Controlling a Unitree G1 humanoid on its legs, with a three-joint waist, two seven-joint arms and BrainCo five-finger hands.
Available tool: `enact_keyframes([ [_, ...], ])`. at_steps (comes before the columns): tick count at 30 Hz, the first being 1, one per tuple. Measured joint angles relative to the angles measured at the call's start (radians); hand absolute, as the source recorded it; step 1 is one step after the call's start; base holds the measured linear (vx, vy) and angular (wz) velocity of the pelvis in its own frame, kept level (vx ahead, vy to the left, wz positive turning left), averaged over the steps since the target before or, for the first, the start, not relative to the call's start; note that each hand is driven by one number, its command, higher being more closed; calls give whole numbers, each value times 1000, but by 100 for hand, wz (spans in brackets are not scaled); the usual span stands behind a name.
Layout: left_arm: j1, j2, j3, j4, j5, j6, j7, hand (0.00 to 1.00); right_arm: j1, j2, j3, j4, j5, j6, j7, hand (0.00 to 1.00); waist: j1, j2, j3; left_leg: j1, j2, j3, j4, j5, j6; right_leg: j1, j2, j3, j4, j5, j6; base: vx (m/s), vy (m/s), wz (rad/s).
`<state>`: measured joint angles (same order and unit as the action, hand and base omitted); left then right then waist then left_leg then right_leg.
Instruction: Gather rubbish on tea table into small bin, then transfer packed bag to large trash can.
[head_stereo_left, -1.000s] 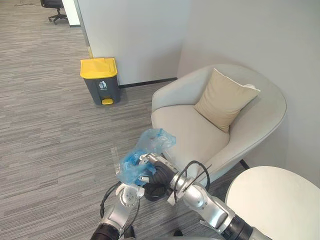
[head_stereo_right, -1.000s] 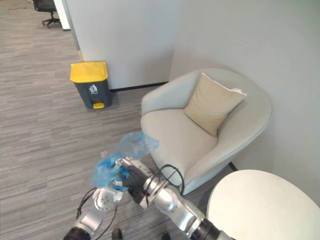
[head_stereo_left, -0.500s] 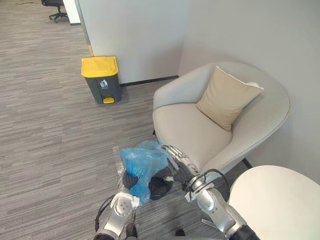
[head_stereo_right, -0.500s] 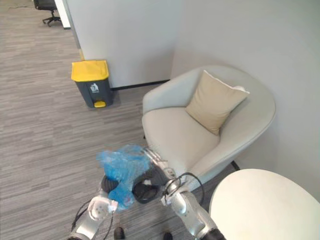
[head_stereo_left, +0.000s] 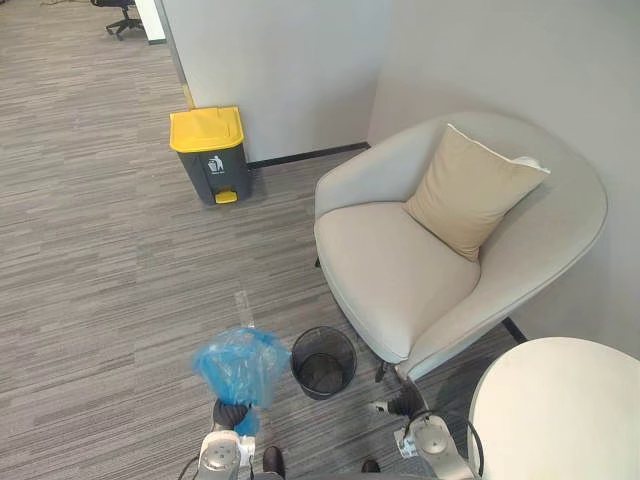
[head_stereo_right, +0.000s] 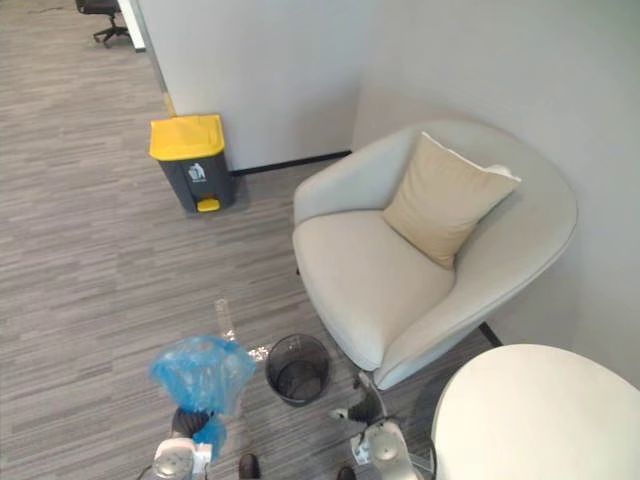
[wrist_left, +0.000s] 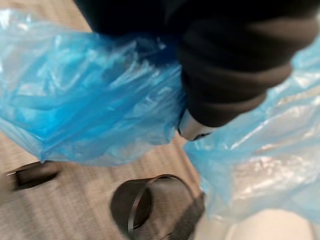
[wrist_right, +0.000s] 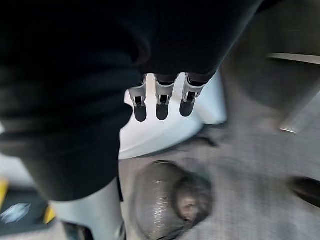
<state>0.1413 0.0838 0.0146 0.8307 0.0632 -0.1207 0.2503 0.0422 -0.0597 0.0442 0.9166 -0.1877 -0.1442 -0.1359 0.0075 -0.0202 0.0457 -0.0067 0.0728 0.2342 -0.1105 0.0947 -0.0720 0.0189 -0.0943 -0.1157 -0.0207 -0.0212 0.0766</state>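
A packed blue plastic bag (head_stereo_left: 240, 366) is bunched up above my left hand (head_stereo_left: 229, 414), which is shut on its lower part. In the left wrist view the blue bag (wrist_left: 95, 105) wraps around the hand's dark cover. The small black mesh bin (head_stereo_left: 323, 361) stands on the carpet just right of the bag. The large grey trash can with a yellow lid (head_stereo_left: 210, 154) stands against the far wall, lid closed. My right hand (wrist_right: 160, 100) hangs low beside the round white tea table (head_stereo_left: 560, 410), fingers straight and holding nothing.
A beige armchair (head_stereo_left: 400, 270) with a tan cushion (head_stereo_left: 470, 190) stands right of the bin. A clear plastic item (head_stereo_left: 241, 305) lies on the carpet beyond the bag. Open carpet stretches between here and the yellow-lidded can.
My right hand has let go of the bag and dropped back toward the table. The left hand has carried the bag from above the bin to its left. The camera has shifted.
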Motion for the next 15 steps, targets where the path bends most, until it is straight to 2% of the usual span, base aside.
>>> enact_keyframes([
  [4,1,-23,7,84,-25,0,-21,100,-2,-2,-36,88,63,17,-1,0,0,9,17,33,3,15,0,-8,-3,12,1,18,25,-17,-2,-17,3,-8],
  [9,-12,-29,34,116,-25,-1,-38,100,-6,1,-60,98,73,19,-5,0,5,10,37,43,5,73,0,-14,-1,-32,2,79,71,-21,1,-36,30,-34],
  [15,-48,-30,44,116,-25,-1,-39,100,-14,32,-60,65,71,33,-26,0,5,-15,73,41,-1,116,15,-16,13,-91,-9,105,176,-40,10,-17,24,-19],
])
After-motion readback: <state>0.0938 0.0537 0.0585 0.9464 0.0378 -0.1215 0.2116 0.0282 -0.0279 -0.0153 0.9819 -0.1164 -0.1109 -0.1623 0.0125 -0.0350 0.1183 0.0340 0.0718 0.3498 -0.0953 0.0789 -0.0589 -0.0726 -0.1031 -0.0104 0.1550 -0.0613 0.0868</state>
